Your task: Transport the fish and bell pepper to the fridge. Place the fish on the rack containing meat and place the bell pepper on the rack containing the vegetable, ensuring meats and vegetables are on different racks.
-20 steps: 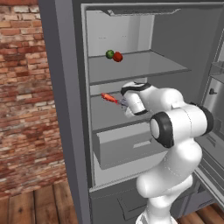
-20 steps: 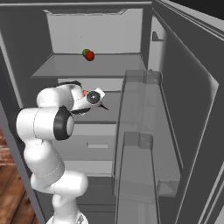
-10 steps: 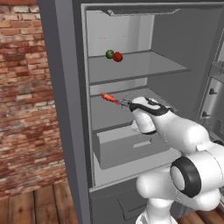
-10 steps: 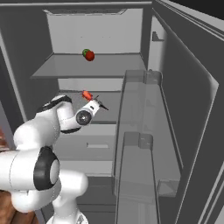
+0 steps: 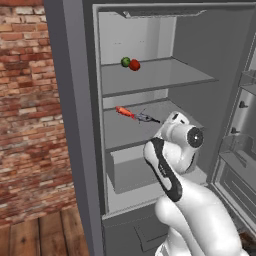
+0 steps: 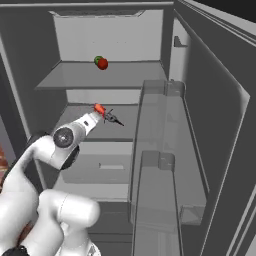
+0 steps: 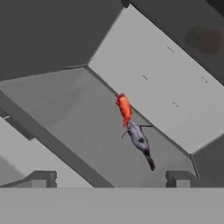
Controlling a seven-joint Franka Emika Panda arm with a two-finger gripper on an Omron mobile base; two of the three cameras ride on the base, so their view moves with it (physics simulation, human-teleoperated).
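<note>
— What do we see of the fish [image 5: 144, 118]?

— We see a slim dark grey body with thin fins and a narrow tail, lying flat on the fridge's [image 5: 75, 125] middle shelf [image 5: 120, 134]. Its long axis runs in line with the meat [image 5: 124, 111]; the head end touches that red-orange strip, and the tail points away, toward the open front.

— And the bell pepper [image 5: 134, 65]?

— We find it on the uppermost shelf [image 5: 150, 76], red and round, touching the green vegetable [image 5: 125, 62].

— The jaws?

— We see the gripper [image 7: 111, 177] spread wide, holding nothing, its fingertips [image 7: 43, 177] apart from the fish.
</note>
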